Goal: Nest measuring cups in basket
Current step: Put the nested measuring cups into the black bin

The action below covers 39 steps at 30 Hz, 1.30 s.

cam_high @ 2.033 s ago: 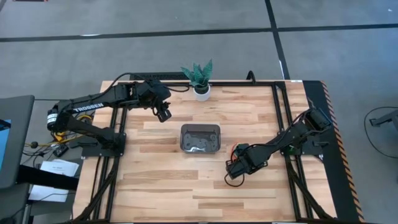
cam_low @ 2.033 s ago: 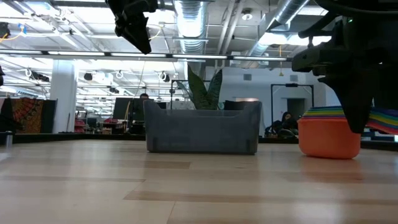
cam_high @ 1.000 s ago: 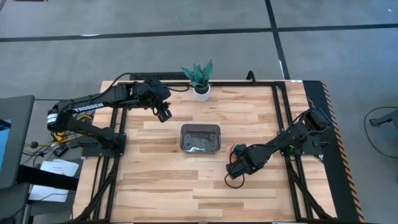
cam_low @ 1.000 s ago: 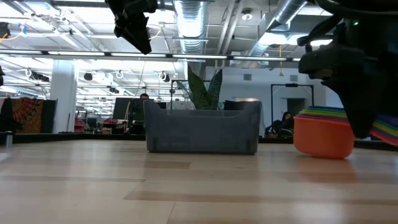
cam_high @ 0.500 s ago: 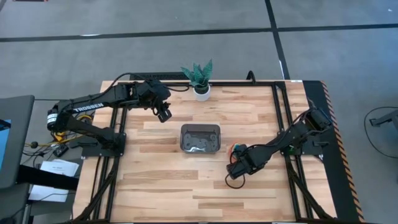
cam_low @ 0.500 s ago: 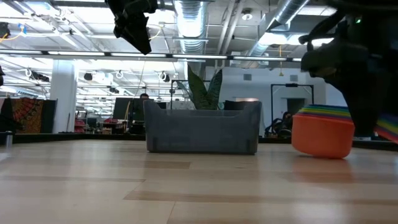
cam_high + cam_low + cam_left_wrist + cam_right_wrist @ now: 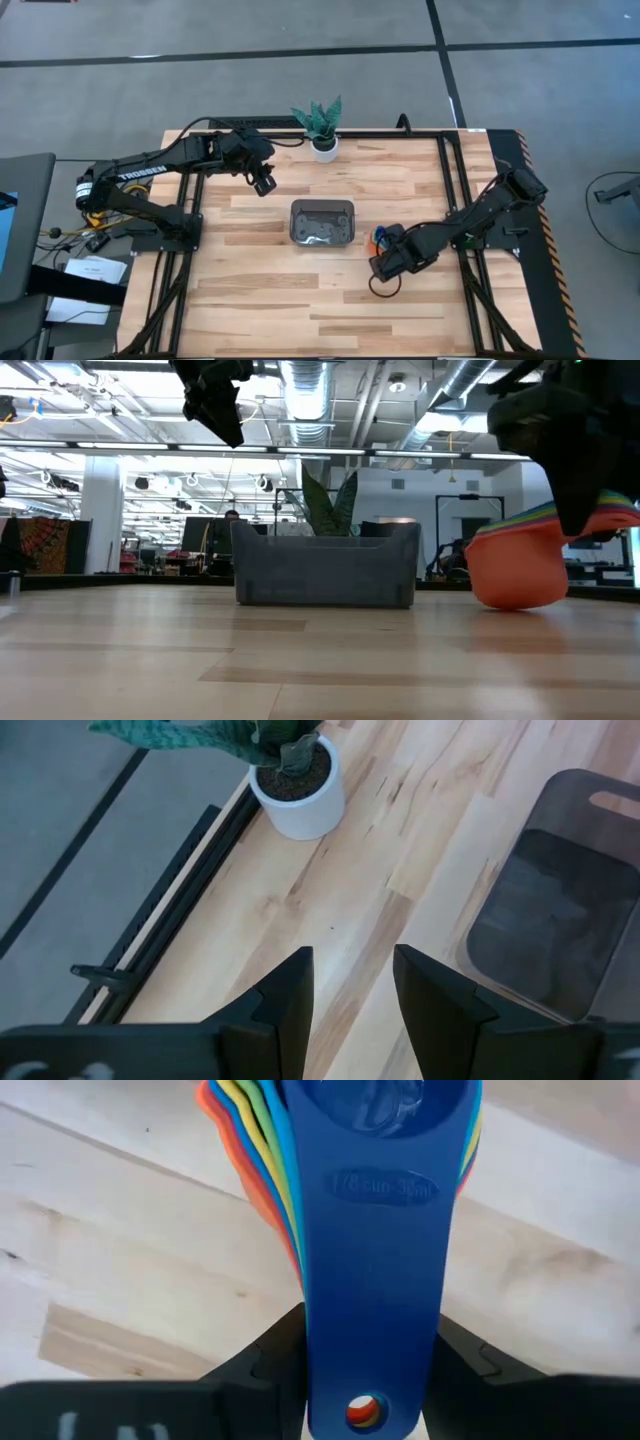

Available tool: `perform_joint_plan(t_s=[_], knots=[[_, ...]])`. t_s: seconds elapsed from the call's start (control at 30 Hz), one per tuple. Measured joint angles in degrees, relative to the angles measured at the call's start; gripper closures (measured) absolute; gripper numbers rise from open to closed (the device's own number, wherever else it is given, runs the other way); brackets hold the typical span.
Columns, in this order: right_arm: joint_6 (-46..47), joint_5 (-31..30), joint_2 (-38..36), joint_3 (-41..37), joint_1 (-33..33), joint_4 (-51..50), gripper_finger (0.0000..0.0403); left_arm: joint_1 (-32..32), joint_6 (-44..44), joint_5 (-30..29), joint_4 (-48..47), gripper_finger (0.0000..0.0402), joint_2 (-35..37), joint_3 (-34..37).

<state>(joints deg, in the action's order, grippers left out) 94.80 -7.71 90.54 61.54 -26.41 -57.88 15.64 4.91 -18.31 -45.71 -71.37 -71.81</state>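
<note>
The measuring cups are nested in one stack, the orange one outermost, tilted to the right of the basket. The stack also shows in the high view. Their flat handles fan out under a blue top handle. My right gripper is shut on these handles. The dark grey basket stands on the table's middle, with no cup showing in it. My left gripper hangs open and empty above the table, left of and beyond the basket. My right gripper pinches the stacked handles between its two fingers, one at each long edge of the blue top handle. The fingers point down across the handles. The stack is tilted, handle end up; whether the orange cup's lowest edge touches the table I cannot tell.
A white-potted plant stands at the far edge behind the basket; it also shows in the left wrist view. Black frame rails run along the table's left, right and far sides. Bare wood lies between the basket and the near edge.
My right gripper has gone a little toward the basket and up with the handles. The cup stack has slid slightly toward the basket and then tipped, its handle end rising while the orange cup's bottom stays low.
</note>
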Motion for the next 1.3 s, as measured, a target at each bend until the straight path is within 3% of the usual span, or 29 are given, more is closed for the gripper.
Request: perform_joint_plan(t_s=[0.2,0.57,1.0,1.3], knots=[[-2.19,0.08,0.66,-0.01,0.78,0.28,0.0245,-0.01,-0.15,-0.02,0.11,0.0272,0.0,0.0],[-3.82,0.11,0.68,0.0,1.4,1.35,0.0203,-0.02,-0.16,-0.04,0.11,0.0272,0.0,0.0],[-2.95,0.18,0.7,-2.86,1.33,4.48,0.0212,-0.02,-0.07,-0.04,-0.18,0.0272,0.0,0.0],[-3.34,0.18,0.63,-2.86,1.33,4.43,0.018,-0.02,0.04,-0.04,-0.39,0.0272,0.0,0.0]])
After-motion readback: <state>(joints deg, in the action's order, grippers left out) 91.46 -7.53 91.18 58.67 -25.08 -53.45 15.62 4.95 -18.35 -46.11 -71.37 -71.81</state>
